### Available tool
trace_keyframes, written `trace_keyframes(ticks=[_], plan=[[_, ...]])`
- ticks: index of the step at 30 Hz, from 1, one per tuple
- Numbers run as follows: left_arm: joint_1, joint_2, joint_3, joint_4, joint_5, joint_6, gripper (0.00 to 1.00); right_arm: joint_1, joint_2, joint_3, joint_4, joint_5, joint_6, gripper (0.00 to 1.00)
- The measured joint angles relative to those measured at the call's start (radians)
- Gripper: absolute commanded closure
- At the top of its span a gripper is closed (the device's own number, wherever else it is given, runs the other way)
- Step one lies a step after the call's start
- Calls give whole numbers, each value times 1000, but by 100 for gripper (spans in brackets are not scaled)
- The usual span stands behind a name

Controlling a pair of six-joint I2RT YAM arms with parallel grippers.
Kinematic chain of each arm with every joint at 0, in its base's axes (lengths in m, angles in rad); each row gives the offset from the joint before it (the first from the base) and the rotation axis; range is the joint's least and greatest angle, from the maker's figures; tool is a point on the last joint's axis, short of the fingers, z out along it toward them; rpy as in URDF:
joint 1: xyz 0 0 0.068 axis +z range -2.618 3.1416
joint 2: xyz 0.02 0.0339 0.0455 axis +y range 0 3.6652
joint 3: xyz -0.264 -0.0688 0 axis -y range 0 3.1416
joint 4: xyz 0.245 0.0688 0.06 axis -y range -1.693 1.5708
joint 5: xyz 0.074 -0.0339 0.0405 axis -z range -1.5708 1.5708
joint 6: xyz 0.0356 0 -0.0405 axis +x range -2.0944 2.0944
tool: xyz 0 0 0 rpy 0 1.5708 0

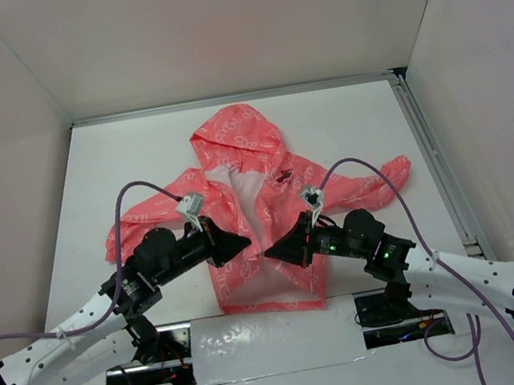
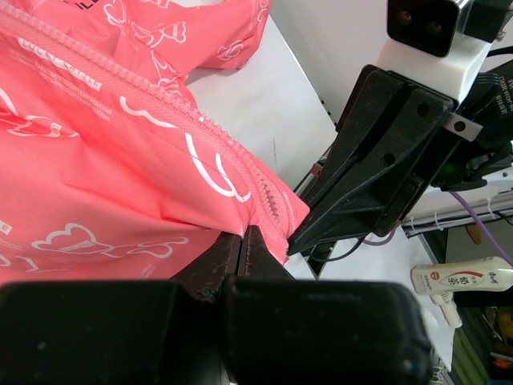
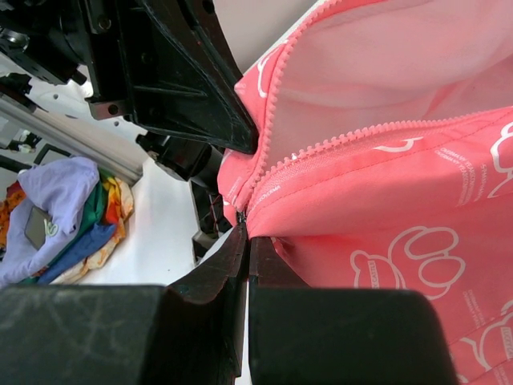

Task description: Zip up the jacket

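Overhead downward; close wrist views apparently share jacket point(image 2: 96, 160).

Jacket point(image 1: 269, 286) on table point(image 1: 136, 157); left tool point(image 1: 245, 245), right tool point(image 1: 272, 251) meet over its front.

Bright, even overhead light; left pincer point(image 2: 244, 239) base blurred close-up.

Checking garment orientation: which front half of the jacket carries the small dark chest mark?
The right-hand half, on the right arm's side; the mark sits just below the hood. The left-hand half has no dark mark.
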Motion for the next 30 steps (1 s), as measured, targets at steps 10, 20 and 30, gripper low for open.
trace_keyframes(ticks=[10,20,30], plan=[[0,-24,-39,36,0,24,100,0,-1,1,-2,-3,6,100],[0,-26,-41,48,-8,56,100,0,-1,18,-31,-7,10,100],[0,-26,-46,80,19,125,100,0,8,34,-49,-8,10,100]])
